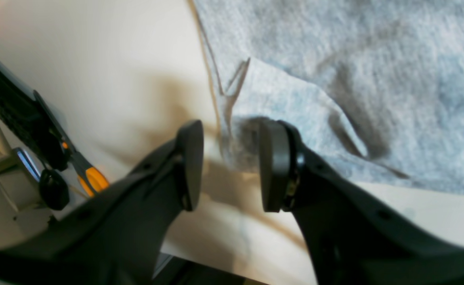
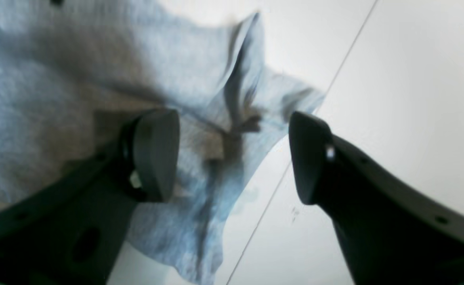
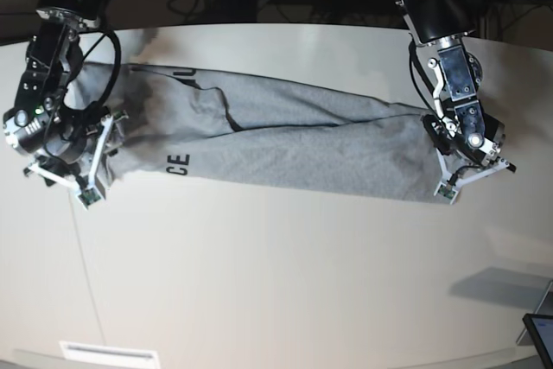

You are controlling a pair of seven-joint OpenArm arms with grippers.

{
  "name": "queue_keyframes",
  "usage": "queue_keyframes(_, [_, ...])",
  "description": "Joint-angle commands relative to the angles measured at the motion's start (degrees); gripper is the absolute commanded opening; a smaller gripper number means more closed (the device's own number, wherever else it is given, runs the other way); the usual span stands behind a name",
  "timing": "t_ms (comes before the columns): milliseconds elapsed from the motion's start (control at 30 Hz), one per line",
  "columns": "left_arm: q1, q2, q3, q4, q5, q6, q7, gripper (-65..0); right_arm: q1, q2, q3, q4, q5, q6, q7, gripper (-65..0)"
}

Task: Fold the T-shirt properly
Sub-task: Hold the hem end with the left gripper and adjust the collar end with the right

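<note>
In the base view the right gripper (image 3: 76,186) sits at the left end of the T-shirt (image 3: 294,149), which lies stretched in a long, roughly folded band across the pale table (image 3: 276,283). Black capital letters show on the cloth a little to the inside of that gripper. From the right wrist view the right gripper (image 2: 232,154) has its jaws spread wide, with nothing clamped between them. One fingertip (image 2: 156,154) hangs over the grey fabric, the other is over bare table just past the shirt's edge. A crumpled, shadowed fold of the T-shirt (image 2: 97,79) lies in the gap between the two, nearer the first finger, and the ragged hem runs down beneath it. A thin seam line in the table passes close beside the second finger.

At the far right end of the band, the left gripper (image 3: 467,174) stands at the shirt's corner. In the left wrist view the left gripper (image 1: 228,166) has its jaws partly apart. A corner of the T-shirt (image 1: 335,59) reaches into the gap from beyond the fingertips, its edge just beside one pad (image 1: 273,166); the pads do not pinch the cloth. The rest of the shirt spreads away beyond that finger, while the other finger is over bare table.
</note>
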Motion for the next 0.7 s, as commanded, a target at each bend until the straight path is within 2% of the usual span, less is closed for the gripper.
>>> queue_keyframes(0, [-0.95,-0.74,-0.19,0.78,0.65,0.16,-0.29,-41.3,1.68,0.47,0.12,0.43,0.17,0.12,0.72,-23.6])
queue_keyframes(267, [-0.95,-0.74,-0.1,0.78,0.65,0.16,-0.2,-41.3,7.39,0.47,-0.23,-9.33,0.17,0.12,0.81,-37.4])
queue_keyframes(533, [-0.95,-0.74,-0.1,0.78,0.65,0.16,-0.2,-41.3,10.2,0.38,-0.41,-11.44,0.17,0.12,0.81,-37.9])
queue_keyframes(667, [-0.95,-0.74,-0.1,0.78,0.65,0.16,-0.2,-41.3,11.7,-0.67,-0.41,-15.66,0.17,0.12,0.81,-38.2])
